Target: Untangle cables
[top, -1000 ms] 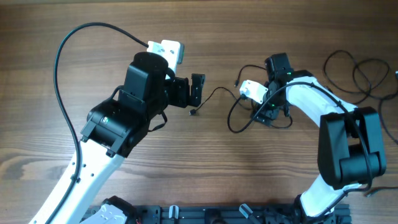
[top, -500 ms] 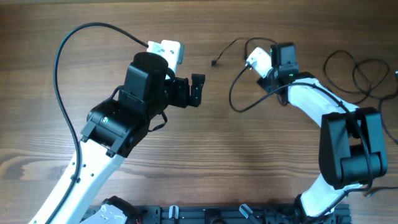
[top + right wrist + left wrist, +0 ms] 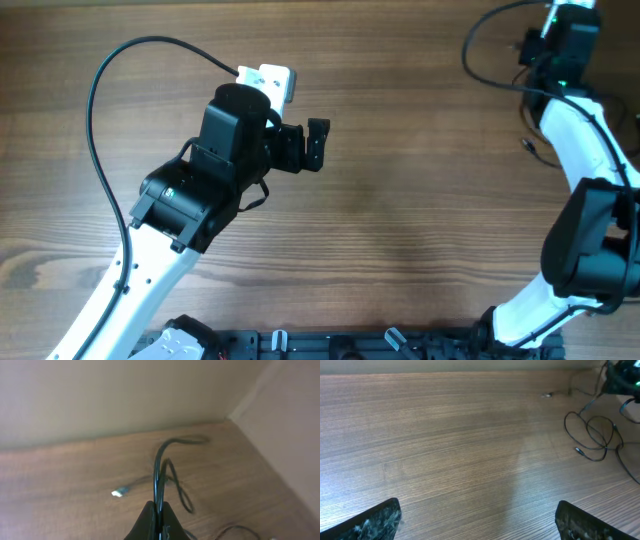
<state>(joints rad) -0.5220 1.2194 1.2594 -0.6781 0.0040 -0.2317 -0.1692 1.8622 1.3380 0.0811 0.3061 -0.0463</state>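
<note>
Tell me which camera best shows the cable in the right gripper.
Right wrist: the cable runs straight into the shut right gripper. Overhead catches only its loop at the edge; left wrist shows it distant, small.

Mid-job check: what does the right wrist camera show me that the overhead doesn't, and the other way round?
Right wrist only: the right tool pinched shut on a cable that rises in a loop from its tips, and a small plug lying on the wood beyond. Overhead only: the left arm, its left tool over bare wood with no cable near it, and the right arm reaching to the far right corner. Both: the held cable and the wooden table.
</note>
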